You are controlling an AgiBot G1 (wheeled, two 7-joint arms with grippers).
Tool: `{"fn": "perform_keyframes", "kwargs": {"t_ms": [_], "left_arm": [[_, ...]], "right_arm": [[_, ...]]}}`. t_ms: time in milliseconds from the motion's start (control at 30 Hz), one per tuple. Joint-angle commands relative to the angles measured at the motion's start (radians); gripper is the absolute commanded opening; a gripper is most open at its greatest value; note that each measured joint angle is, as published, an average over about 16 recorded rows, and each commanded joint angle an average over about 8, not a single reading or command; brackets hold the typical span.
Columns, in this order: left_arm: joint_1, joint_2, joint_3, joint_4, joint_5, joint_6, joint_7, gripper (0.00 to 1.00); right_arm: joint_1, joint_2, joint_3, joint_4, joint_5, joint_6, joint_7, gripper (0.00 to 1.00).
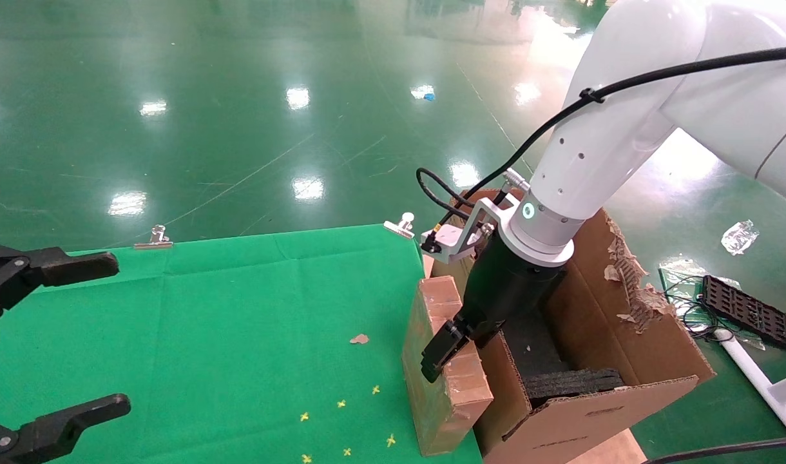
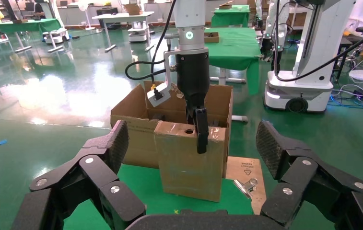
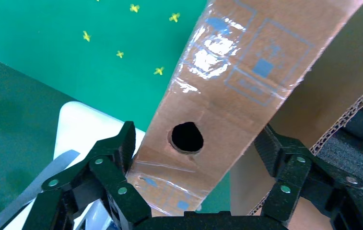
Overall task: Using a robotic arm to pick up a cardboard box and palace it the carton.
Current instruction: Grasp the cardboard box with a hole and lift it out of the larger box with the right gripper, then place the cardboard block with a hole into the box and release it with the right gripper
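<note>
Left gripper [image 1: 51, 335] idles open over your green desk [image 1: 225, 335]; right gripper [image 3: 198, 179] is closing on the cardboard box [image 1: 441, 361] upright at desk's edge against the carton [image 1: 625, 361]—likely light, stiff, tape-slick, so grip the narrow top faces squarely.
</note>
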Motion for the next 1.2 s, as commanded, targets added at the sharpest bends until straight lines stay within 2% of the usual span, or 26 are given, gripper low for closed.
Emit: {"fn": "perform_keyframes", "kwargs": {"t_ms": [33,500,733,933,1200], "left_arm": [[0.000,0.000,0.000,0.000,0.000,0.000,0.000,0.00],[0.000,0.000,0.001,0.000,-0.001,0.000,0.001,0.00],[0.000,-0.001,0.001,0.000,-0.001,-0.001,0.001,0.00],[0.000,-0.001,0.002,0.000,-0.001,-0.001,0.001,0.00],[-0.001,-0.001,0.002,0.000,-0.002,-0.001,0.001,0.00]], "right_arm": [[-0.004,-0.001,-0.002,0.002,-0.001,0.001,0.003,0.00],[-0.011,0.005,-0.009,0.009,0.002,0.002,0.007,0.00],[0.003,0.021,-0.002,0.027,0.002,0.008,-0.026,0.00],[0.078,0.063,0.044,0.041,0.015,0.024,-0.134,0.00],[0.256,0.198,0.145,-0.013,0.012,0.094,-0.338,0.00]]}}
